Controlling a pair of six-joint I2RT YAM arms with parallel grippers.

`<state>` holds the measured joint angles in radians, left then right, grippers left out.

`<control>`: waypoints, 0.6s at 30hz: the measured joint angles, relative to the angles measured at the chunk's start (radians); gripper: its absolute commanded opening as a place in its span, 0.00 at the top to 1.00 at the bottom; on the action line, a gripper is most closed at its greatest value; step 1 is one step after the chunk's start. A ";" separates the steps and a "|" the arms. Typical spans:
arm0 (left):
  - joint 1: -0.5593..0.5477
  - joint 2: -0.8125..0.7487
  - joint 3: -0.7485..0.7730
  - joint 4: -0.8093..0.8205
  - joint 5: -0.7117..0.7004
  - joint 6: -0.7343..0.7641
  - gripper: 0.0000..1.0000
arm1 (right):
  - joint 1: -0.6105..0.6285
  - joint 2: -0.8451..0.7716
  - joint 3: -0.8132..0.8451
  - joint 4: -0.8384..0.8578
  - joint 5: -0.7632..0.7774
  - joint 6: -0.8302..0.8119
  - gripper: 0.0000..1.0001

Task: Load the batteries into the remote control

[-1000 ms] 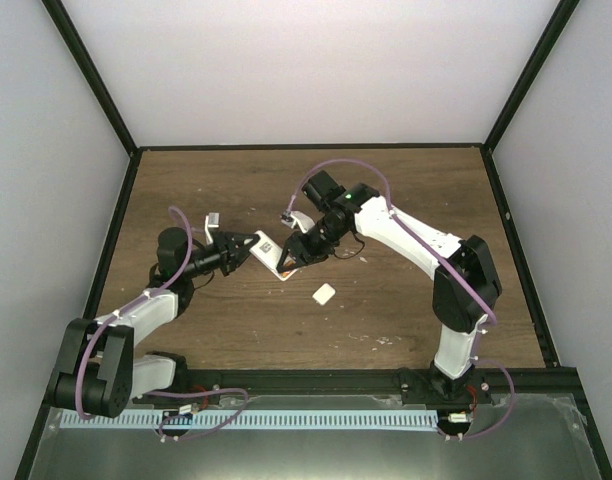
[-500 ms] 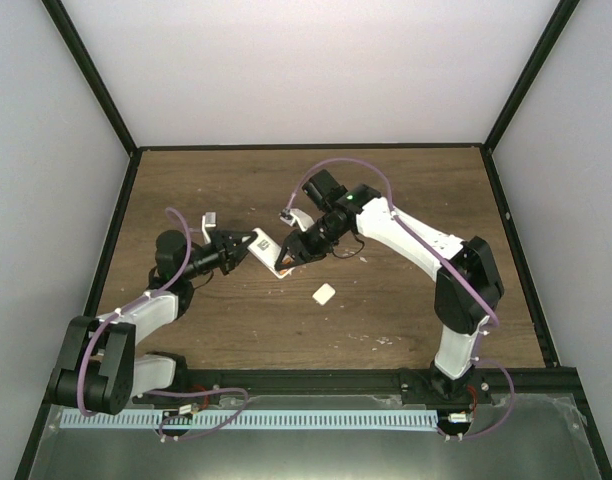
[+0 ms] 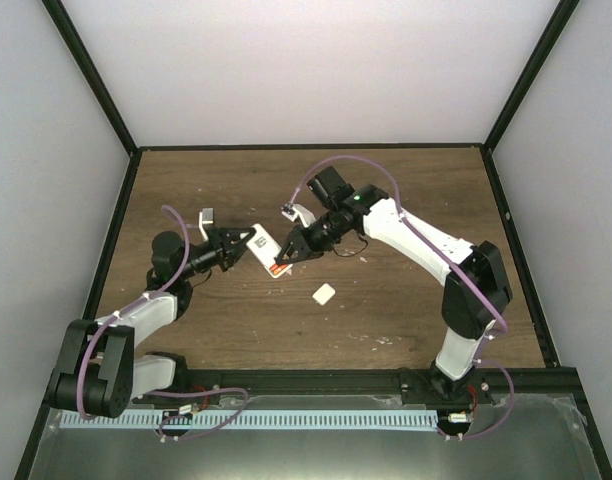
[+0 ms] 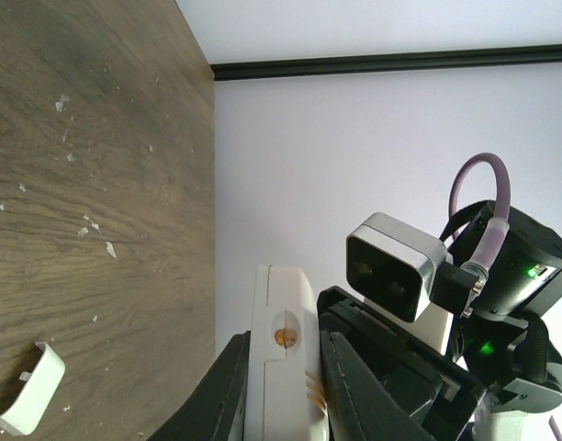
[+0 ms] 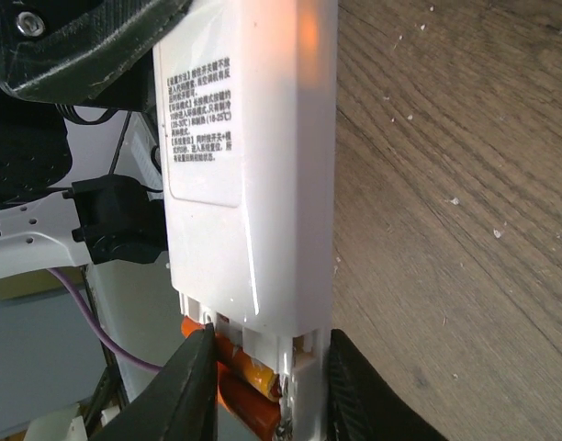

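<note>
Left end effector [image 4: 283, 397] clamps the remote control [image 4: 281, 335] by its long edges, off the surface [image 4: 97, 184]. The remote's battery [image 5: 242, 375] end lies within the right end effector [image 5: 272, 390], grip unclear; light, hard, slippery, so pinch its sides

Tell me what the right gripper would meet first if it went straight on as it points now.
Most likely the remote control, whose battery end lies between the fingers of the right gripper.

My left gripper [image 3: 242, 248] points to 3 o'clock, clamped on the remote control [image 3: 264, 246]. My right gripper [image 3: 284, 259] meets it from 2 o'clock, fingers [image 5: 194, 381] parted; whether they press, I cannot tell.
</note>
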<state>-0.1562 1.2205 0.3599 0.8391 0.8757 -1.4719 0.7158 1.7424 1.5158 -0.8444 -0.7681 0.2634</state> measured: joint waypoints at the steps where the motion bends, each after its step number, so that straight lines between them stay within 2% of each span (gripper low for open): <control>1: 0.000 0.000 0.000 0.003 0.000 -0.005 1.00 | 0.001 -0.004 -0.004 0.005 0.003 0.000 0.72; 7: -0.010 0.002 -0.002 0.006 0.002 -0.028 1.00 | -0.001 -0.029 -0.040 0.048 0.019 0.000 0.61; 12: -0.013 0.002 -0.002 0.005 0.009 -0.036 1.00 | -0.019 -0.056 -0.071 0.069 0.048 0.008 0.49; 18: 0.002 0.002 -0.005 -0.001 0.017 -0.008 1.00 | -0.048 -0.105 -0.094 0.075 0.135 0.016 0.46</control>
<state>-0.1539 1.2224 0.3553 0.8379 0.8925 -1.4803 0.6682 1.6375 1.4220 -0.7696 -0.6334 0.2794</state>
